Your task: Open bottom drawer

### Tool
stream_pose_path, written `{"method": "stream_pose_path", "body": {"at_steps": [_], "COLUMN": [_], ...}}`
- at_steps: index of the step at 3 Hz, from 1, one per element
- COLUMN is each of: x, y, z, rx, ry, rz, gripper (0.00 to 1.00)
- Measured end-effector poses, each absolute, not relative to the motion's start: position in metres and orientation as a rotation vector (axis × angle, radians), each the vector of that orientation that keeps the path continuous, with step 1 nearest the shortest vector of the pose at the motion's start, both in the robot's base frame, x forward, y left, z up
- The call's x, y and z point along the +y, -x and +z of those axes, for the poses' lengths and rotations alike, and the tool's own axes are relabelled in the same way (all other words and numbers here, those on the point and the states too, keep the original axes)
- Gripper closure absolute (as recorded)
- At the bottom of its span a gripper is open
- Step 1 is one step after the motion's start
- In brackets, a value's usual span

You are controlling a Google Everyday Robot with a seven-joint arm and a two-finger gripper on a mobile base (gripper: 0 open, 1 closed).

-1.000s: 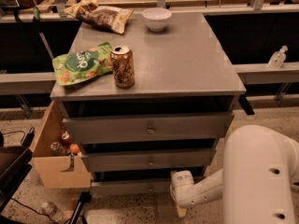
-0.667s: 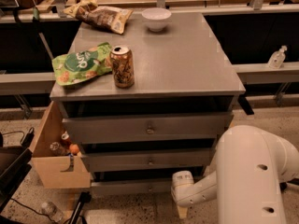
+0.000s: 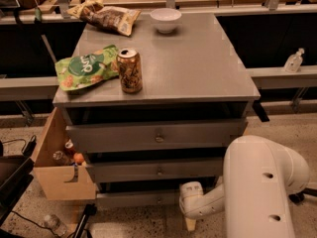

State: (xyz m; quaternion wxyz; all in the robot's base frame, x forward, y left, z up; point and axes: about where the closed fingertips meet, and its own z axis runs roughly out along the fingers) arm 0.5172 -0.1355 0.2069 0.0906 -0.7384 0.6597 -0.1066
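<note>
1. Bottom drawer: lowest of three grey fronts, near the floor, small round knob at centre.
2. Gripper: low at the end of the white arm, just right of that knob, by the drawer's right end. Released or clenched: cannot tell.
3. On cabinet top: can, green bag just beside it, white bowl and brown snack bag at the back.
4. Cardboard box against the cabinet's left side.
</note>
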Motion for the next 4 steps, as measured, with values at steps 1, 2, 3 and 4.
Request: {"method": "stream_pose_path", "body": {"at_steps": [1, 2, 3, 4], "x": [-0.128, -0.122, -0.115, -0.112], "y": [-0.525, -0.536, -0.543, -0.540], "z": [0.194, 0.185, 0.176, 0.160], "rx": [1.925, 1.879, 1.854, 1.874], "ry": [2.196, 2.177, 2.175, 2.194], "rz": [-0.291, -0.270, -0.239, -0.191], "gripper": [0.00, 0.00, 0.16, 0.41]}}
